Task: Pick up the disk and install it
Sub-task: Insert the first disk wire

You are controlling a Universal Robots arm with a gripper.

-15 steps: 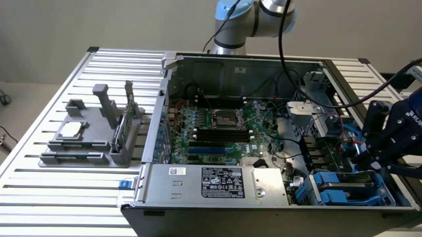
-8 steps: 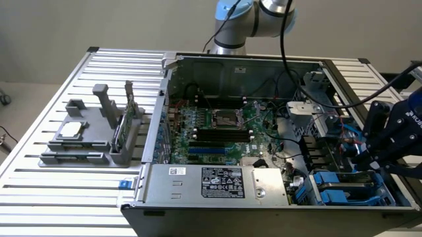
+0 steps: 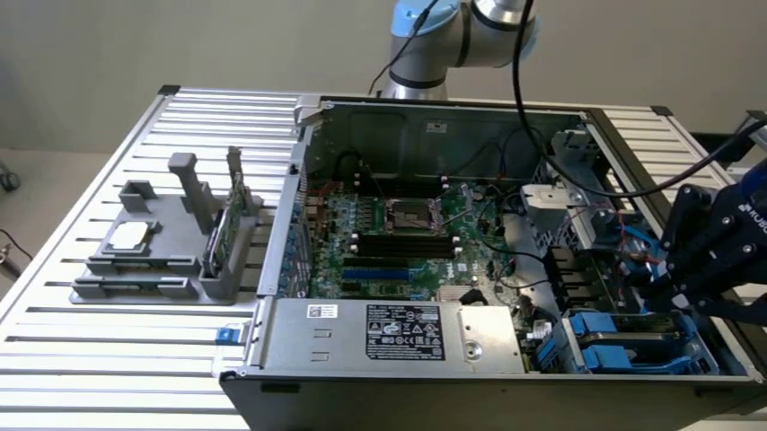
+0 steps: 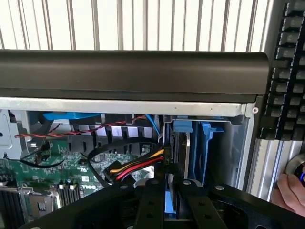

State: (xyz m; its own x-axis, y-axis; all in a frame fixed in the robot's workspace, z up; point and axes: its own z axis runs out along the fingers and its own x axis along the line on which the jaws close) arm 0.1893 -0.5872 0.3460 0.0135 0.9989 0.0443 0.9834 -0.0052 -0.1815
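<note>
While the exterior view has my tool [image 3: 692, 285] hanging over the corner of the open computer case [image 3: 432, 117] at that view's right, the wrist view gives the close story. My two black fingers [image 4: 150, 205] are pressed in on a thin slab with a blue edge. I take that to be the disk [image 4: 168, 200] in its blue carrier, held on edge. So: clamped on the disk, as best I read it.

Holding it edge-on makes sense to me. The drive bay [image 4: 193, 143] just ahead takes its drives upright between blue rails, and a slab on edge lines up with a slot. The disk's far end sits right at the mouth of that bay, beside the blue rails; whether it has seated I cannot tell.

Watch the red, yellow and black power cable [image 4: 138, 167]. It loops in just beside the disk and ends by its edge, close enough that I judge it could snag. The green motherboard [image 4: 52, 167] lies beyond the cable, clear of my grip.

Out on the bench [image 3: 120, 377], the grey fixture [image 3: 168, 251] carries the small chip [image 3: 129, 236] and the green card [image 3: 219, 238], both well apart from me. A person's hand [image 4: 288, 191] rests near a keyboard [image 4: 286, 71] outside the case.
</note>
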